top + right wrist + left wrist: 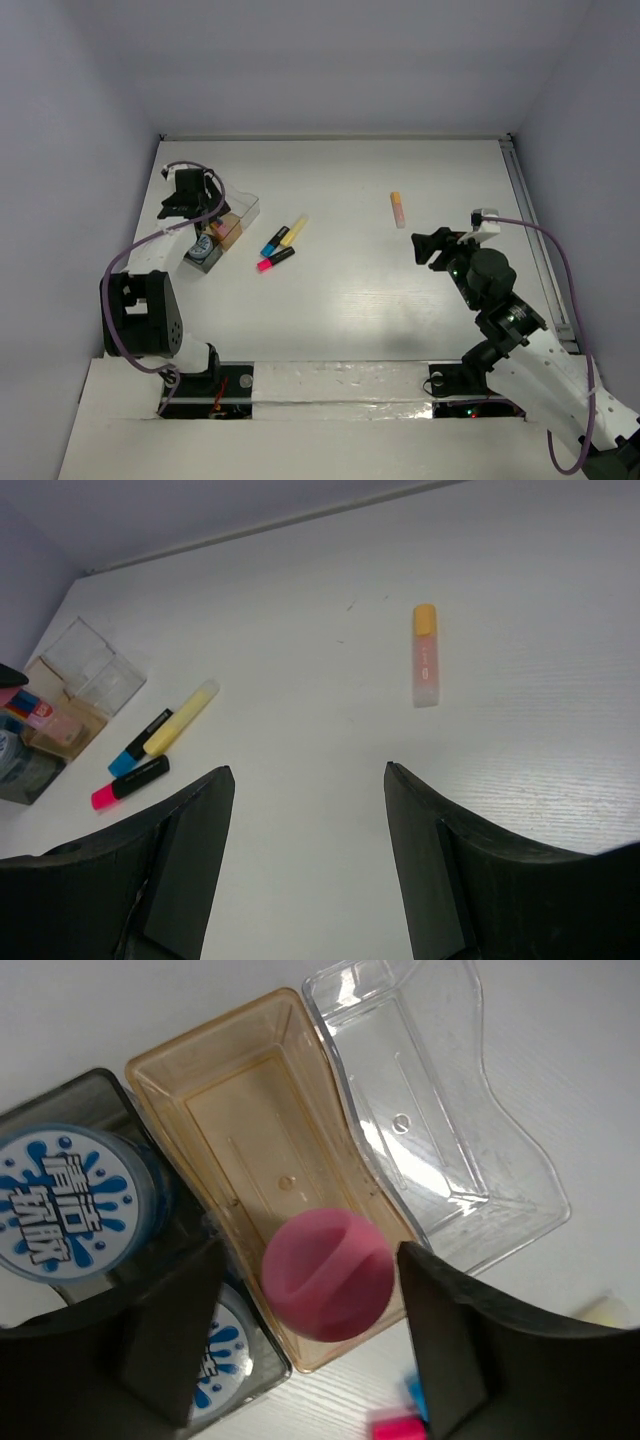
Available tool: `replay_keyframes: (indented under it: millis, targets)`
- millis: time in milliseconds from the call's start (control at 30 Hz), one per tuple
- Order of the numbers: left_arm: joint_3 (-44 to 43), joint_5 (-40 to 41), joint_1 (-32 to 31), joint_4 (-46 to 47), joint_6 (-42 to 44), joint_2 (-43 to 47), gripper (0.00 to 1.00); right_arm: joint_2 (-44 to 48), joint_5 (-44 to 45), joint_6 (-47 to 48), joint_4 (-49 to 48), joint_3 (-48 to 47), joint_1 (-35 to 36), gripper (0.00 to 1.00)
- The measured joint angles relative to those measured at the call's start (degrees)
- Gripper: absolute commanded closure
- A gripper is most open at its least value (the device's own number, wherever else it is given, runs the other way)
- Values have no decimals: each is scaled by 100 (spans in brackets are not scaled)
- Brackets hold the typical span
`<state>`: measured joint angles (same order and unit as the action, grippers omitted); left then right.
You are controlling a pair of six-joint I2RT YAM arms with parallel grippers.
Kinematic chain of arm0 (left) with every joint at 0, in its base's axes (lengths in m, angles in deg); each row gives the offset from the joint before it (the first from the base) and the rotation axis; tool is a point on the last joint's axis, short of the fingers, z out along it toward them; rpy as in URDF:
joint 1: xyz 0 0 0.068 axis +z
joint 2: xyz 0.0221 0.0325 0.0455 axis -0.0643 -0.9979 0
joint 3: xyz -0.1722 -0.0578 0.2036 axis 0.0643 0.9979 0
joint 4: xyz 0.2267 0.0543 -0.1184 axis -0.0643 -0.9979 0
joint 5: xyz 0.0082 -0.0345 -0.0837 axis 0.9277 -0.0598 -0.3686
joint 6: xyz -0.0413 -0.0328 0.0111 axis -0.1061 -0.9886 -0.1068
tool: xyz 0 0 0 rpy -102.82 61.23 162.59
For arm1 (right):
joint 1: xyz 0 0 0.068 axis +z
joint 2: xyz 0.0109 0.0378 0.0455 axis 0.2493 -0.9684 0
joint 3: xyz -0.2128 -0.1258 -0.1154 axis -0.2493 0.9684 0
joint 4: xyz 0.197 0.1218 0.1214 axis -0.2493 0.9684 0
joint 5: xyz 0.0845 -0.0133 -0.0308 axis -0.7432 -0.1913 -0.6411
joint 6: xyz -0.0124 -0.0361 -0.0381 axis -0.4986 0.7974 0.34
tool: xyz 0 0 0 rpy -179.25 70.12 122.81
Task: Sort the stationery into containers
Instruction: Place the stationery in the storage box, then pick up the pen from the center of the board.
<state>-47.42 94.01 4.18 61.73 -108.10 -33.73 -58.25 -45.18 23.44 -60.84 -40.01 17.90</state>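
My left gripper (312,1260) is open over the near end of the tan box (250,1130). A pink stick (325,1275), seen end-on, stands between its fingers, with a gap on the left side. The grey box (100,1100) beside it holds blue-and-white discs (65,1205). A clear box (430,1130) adjoins on the other side. In the top view the left gripper (200,205) hovers over the boxes (235,225). The yellow (294,231), blue (273,243) and pink (274,260) highlighters lie to their right. The orange-pink tube (398,209) lies farther right. My right gripper (425,247) is open and empty.
In the right wrist view the tube (425,655) lies ahead of the open gripper (308,770), and the highlighters (180,717) lie to the left. A rail (535,230) runs along the table's right edge. Walls close the back and sides.
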Motion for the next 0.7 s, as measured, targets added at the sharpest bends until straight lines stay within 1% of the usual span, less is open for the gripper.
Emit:
replay_keyframes:
  millis: [33,67,167,233,333,367,433,500,600,633,700]
  targets:
    - [0,39,0,-13,2,-9,17,0,-4,2,0,-4,0,32]
    - [-4,111,0,-35,-2,-9,12,0,-11,0,0,-4,0,32]
    - [-28,337,0,-74,0,-9,9,-26,-22,0,-2,-4,0,33]
    - [-42,496,0,-103,2,-9,9,-72,-55,11,-2,-7,0,39]
    - [-55,730,0,-125,7,70,9,-227,-136,74,-7,-22,0,69]
    - [-55,778,0,-140,13,160,10,-302,-168,87,-7,-39,0,82]
    - [-55,852,-48,-155,37,461,10,-479,-208,87,-15,-74,0,88]
    - [-55,988,-151,-153,68,909,10,-691,-240,90,-24,-116,0,90]
    - [-55,1117,-479,-92,109,1740,14,-1051,-269,105,-15,-155,0,88]
    - [-55,1113,-575,-68,116,1996,18,-1193,-269,105,-15,-184,0,85]
    - [-48,1010,-767,-37,151,2472,24,-1497,-223,98,11,-267,0,72]
